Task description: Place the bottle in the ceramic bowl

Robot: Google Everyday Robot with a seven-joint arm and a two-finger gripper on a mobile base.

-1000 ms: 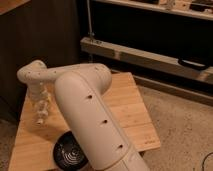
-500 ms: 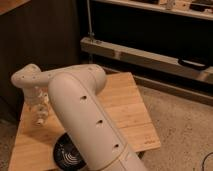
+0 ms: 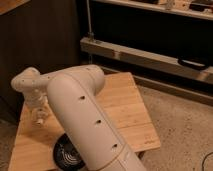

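Note:
My gripper hangs from the white wrist at the left, low over the left part of the wooden table. A small pale piece shows at its lower end; I cannot tell whether that is the bottle, and no bottle shows elsewhere on the table. The ceramic bowl, black with pale rings at its centre, sits at the table's front edge, to the right of and nearer than the gripper. My thick white arm crosses in front and hides the bowl's right side.
A dark wooden cabinet stands behind the table on the left. A low metal shelf unit runs along the back right. Speckled floor lies to the right of the table.
The wrist and forearm have swung a little to the left and down; the gripper stays over the table's left part. The bowl has not moved.

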